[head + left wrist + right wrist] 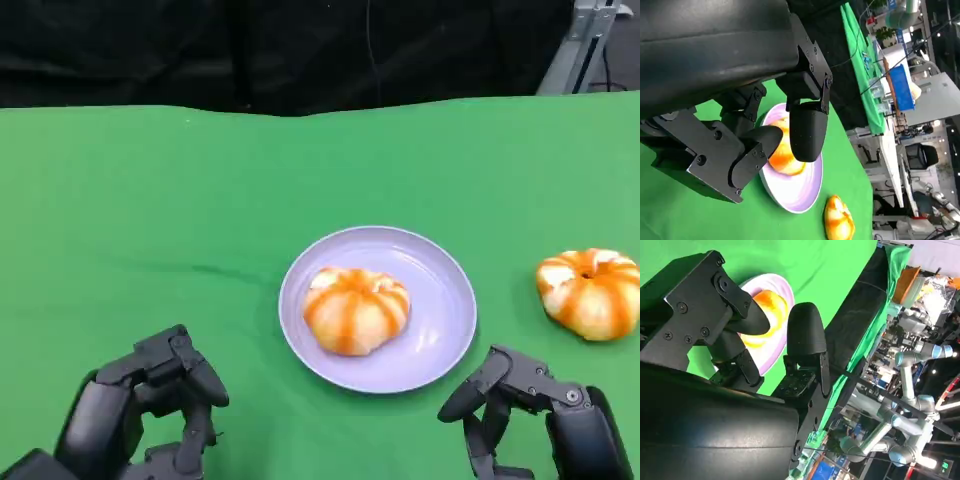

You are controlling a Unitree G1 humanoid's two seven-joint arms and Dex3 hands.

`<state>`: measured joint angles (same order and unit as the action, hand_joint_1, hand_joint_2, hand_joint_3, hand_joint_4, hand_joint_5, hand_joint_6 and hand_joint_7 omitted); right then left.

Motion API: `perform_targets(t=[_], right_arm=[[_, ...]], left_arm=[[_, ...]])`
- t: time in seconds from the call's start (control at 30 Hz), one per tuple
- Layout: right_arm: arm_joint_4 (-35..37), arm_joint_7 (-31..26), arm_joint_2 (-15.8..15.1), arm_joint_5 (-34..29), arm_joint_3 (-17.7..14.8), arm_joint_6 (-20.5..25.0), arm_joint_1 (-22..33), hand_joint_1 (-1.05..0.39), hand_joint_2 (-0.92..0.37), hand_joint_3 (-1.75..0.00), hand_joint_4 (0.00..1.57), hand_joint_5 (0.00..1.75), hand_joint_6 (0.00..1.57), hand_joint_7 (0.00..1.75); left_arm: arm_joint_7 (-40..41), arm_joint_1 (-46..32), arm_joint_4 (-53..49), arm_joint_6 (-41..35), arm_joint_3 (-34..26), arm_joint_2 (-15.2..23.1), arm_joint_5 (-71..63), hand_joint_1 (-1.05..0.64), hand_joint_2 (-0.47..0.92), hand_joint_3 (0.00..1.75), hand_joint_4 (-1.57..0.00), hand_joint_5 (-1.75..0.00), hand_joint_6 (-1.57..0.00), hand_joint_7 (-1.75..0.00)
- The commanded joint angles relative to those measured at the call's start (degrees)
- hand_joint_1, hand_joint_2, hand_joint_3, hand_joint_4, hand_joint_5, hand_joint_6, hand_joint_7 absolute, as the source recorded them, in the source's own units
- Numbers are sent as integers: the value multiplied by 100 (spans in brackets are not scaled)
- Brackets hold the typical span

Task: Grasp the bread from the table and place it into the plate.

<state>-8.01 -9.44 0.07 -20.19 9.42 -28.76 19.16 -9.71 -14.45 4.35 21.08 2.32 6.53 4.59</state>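
A lilac plate lies at the middle of the green table. One orange-and-white striped bread sits inside it, left of centre. A second bread of the same look lies on the cloth to the plate's right, near the picture's edge. My left hand hovers at the lower left with nothing in it and its fingers nearly closed. My right hand hangs at the lower right, just in front of the loose bread, also holding nothing. The left wrist view shows the plate, its bread and the loose bread past my fingers.
Green cloth covers the table, with open room on the left and at the back. A black backdrop stands behind the far edge. A grey metal frame rises at the back right. In the right wrist view the plate lies beyond my fingers.
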Motion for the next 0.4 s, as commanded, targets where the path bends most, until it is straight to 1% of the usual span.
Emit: perform_targets(t=[0.03, 0.33, 0.4], right_arm=[[-29, -35, -58, 17, -38, -35, 25, 5, -25, -143, 92, 171, 85, 132], [5, 29, -116, 180, -94, -129, 68, 7, -23, -147, 92, 170, 86, 132], [-3, 82, -129, 267, -90, -127, 82, 7, -27, -143, 90, 172, 84, 132]], left_arm=[[-61, -14, 8, -4, -66, 37, 27, 3, 44, 135, -80, -175, -70, -161], [-6, -46, -16, 47, 1, -45, -111, 2, 43, 134, -81, -175, -71, -162], [9, -60, -1, 31, 6, -60, -151, 3, 44, 134, -82, -175, -72, -162]])
